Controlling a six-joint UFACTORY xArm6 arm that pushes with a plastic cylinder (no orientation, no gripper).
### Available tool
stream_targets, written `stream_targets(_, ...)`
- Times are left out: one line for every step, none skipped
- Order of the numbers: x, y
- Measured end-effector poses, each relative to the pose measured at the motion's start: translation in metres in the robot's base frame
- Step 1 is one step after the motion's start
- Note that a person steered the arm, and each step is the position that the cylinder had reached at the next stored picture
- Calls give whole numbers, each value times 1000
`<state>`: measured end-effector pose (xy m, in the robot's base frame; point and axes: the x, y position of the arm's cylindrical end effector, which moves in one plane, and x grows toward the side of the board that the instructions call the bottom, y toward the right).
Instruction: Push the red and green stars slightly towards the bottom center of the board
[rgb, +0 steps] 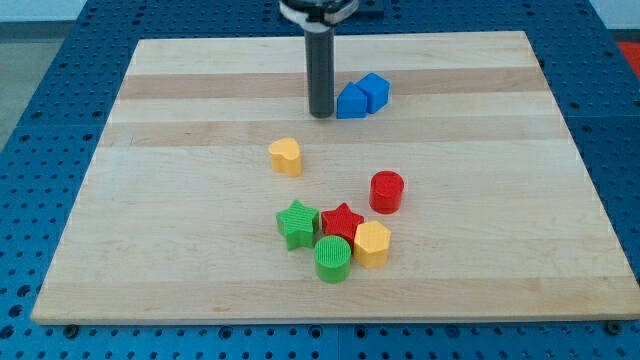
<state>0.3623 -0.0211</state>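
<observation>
My tip (321, 115) rests on the wooden surface (180, 260) in the upper middle of the view, at the lower end of the upright dark rod (321, 70) that comes down from the view's top. This end effector is a plain rod with nothing to spread or pinch; it holds nothing. The tip sits just to the left of two blue blocks: a blue triangular block (351, 101) almost touching the rod, and a blue cube (374, 91) pressed against that block's right side.

The green star (296, 223) and the red star (341, 222) lie side by side in the lower middle of the surface, touching, well apart from the tip and below it. A green cylinder (333, 259) sits just under the two stars, against the red star. A yellow hexagonal block (372, 243) touches the red star's right side and the green cylinder. A red cylinder (386, 191) stands alone a little above and right of this cluster. A yellow heart-shaped block (286, 157) stands apart between the tip and the green star, toward the view's left.
</observation>
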Motion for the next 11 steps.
stream_targets(8,-1)
stream_targets(8,-1)
stream_targets(25,2)
stream_targets(33,3)
stream_targets(41,3)
stream_targets(63,-2)
stream_targets(90,-2)
stream_targets(109,-2)
stream_targets(136,-2)
stream_targets(152,-2)
stream_targets(163,-2)
